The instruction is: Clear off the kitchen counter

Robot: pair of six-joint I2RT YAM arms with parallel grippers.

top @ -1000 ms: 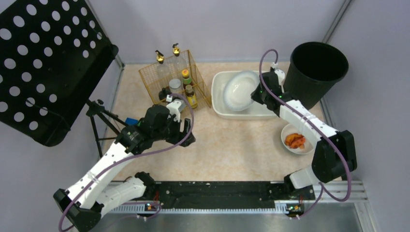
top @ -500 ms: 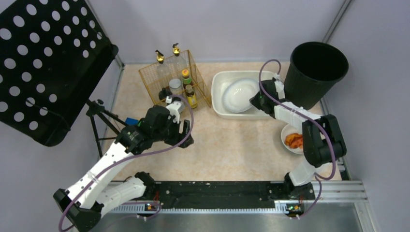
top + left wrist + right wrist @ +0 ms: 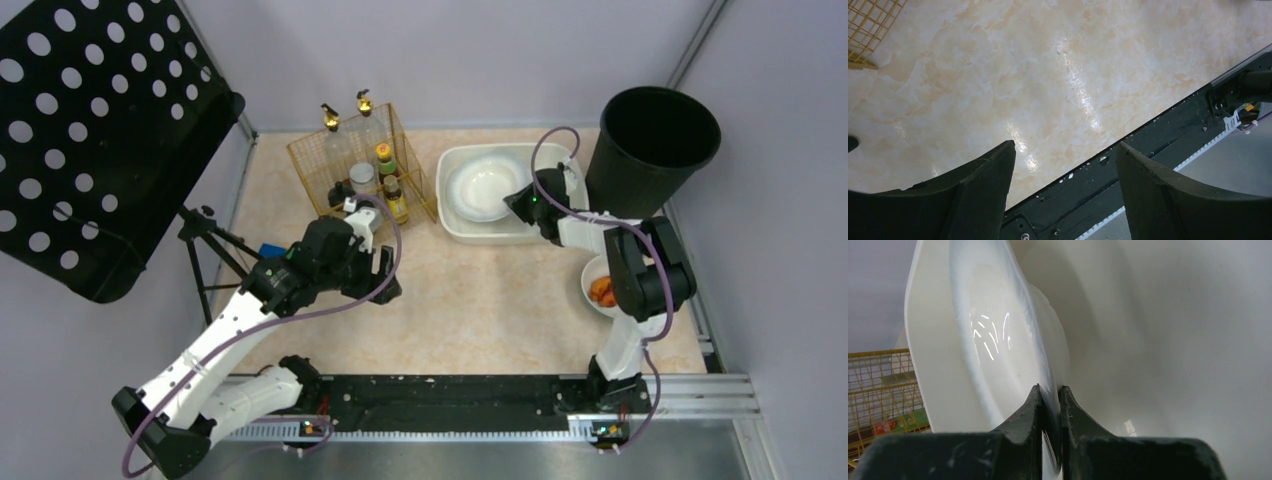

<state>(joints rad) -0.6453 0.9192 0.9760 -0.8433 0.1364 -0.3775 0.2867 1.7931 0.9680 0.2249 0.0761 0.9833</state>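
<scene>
Note kitchen counter (image 3: pixel 480 300) as pale marbled tabletop between grey walls; find right gripper (image 3: pixel 1049 390) pinched tight on rim of white plate (image 3: pixel 483 187); record plate as tilted, inside white tub (image 3: pixel 452 222) at far centre of counter; cannot tell whether plate touches tub floor; find left gripper (image 3: pixel 1065 150) with jaws apart and nothing between them, hovering over bare counter near black front rail (image 3: pixel 1158 135), just in front of gold wire basket (image 3: pixel 310 160); count in basket two clear bottles (image 3: pixel 330 118) with gold pourer tops, one jar (image 3: pixel 362 176) with white lid, one yellow-capped bottle (image 3: pixel 384 157) with green label, one dark bottle (image 3: pixel 397 207) with yellow label; read no brand or wording on these labels from overhead, for print too small; catch in right wrist view a red-and-green label (image 3: pixel 898 422) behind basket mesh, with lettering blurred and unreadable; log black bin (image 3: pixel 655 140) at far right corner, just beside tub; log small white bowl (image 3: pixel 588 275) with orange food (image 3: pixel 602 291) near right edge of counter, partly hidden behind right arm; log black perforated panel (image 3: pixel 90 130) and tripod (image 3: pixel 205 235) off left side of counter.
</scene>
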